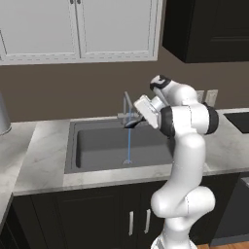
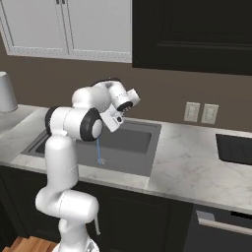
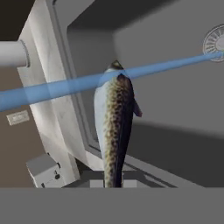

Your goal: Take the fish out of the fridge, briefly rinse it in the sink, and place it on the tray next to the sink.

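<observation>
From the left, I see the thin silver faucet streaming water into the dark grey rectangular sink, where my gripper is clamped on the slim speckled grey fish, its long axis running straight out from the fingertips across the stream.

No text, label, brand, number or sign can be read anywhere in these views.
</observation>
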